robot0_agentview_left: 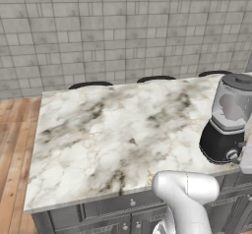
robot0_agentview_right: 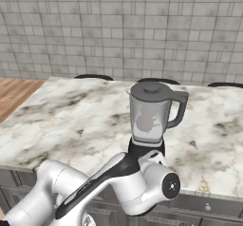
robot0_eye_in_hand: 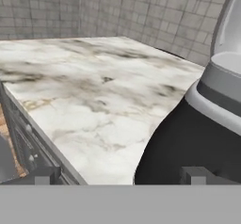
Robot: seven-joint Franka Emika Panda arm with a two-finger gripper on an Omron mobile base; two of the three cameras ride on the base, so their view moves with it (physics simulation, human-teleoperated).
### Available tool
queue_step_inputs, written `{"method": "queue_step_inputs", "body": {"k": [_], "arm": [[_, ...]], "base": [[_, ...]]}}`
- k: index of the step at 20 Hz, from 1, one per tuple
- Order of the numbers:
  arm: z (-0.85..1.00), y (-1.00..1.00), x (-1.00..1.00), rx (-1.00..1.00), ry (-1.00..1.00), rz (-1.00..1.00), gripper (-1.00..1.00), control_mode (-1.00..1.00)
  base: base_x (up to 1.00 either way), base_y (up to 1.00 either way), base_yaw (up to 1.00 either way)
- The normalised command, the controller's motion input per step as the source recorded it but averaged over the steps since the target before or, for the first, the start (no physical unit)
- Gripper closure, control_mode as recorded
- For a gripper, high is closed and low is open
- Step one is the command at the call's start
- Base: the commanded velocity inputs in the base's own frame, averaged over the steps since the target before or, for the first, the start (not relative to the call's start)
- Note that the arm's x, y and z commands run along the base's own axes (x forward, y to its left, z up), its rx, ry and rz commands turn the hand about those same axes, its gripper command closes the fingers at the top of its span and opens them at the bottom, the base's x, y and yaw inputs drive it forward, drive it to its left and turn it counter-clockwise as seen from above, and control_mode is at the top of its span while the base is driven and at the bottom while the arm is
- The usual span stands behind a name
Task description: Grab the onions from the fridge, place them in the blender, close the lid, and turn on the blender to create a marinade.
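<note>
You are looking at a tiled grey wall (robot0_agentview_right: 118, 25) behind a large marble counter (robot0_agentview_left: 108, 134), which rests on dark grey panelled cabinets (robot0_agentview_left: 113, 213); a strip of wooden floor (robot0_agentview_left: 15, 144) shows at the left side of the left base view. Along the far edge of the counter you can see three dark curved tops (robot0_agentview_left: 90, 84), perhaps of stools, but you cannot tell for sure. The white arm (robot0_agentview_right: 109, 182) reaches forward at the near edge of the counter, just in front of the blender (robot0_agentview_right: 149, 120). The blender stands upright near the front edge of the counter, at its right part in the left base view. Its black base (robot0_agentview_left: 219, 144) has a small silver knob (robot0_agentview_left: 232, 155) that faces the robot, and the translucent jar (robot0_agentview_right: 148, 118) carries its handle (robot0_agentview_right: 178, 108) on the right in the right base view. The lid (robot0_agentview_right: 151, 90) sits on top of the jar. Inside the jar a pale rounded shape (robot0_agentview_right: 144, 123) appears, too dim to name. In the hand view the gripper (robot0_eye_in_hand: 122, 175) is low at the counter edge, its two grey fingertips (robot0_eye_in_hand: 44, 175) spread wide apart with nothing between them, and the black base is close in front of the right fingertip.
</note>
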Motion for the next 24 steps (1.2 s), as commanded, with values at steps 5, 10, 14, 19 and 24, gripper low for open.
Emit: {"method": "queue_step_inputs", "body": {"k": [5,10,14,19,24], "arm": [[-0.09,-0.07,0.21,0.00,0.00,0.00,-1.00,-1.00],[-0.13,-0.08,0.19,0.00,0.00,0.00,-1.00,-1.00],[-0.13,-0.10,0.16,0.00,0.00,0.00,-1.00,-1.00],[-0.10,-0.14,0.13,0.00,-0.01,0.00,-1.00,-1.00],[-0.14,-0.14,0.15,0.00,-0.02,0.00,-1.00,-1.00]], "base": [[0.00,0.00,0.00],[0.00,0.00,0.00],[0.00,0.00,0.00],[0.00,0.00,0.00],[0.00,0.00,0.00]]}}
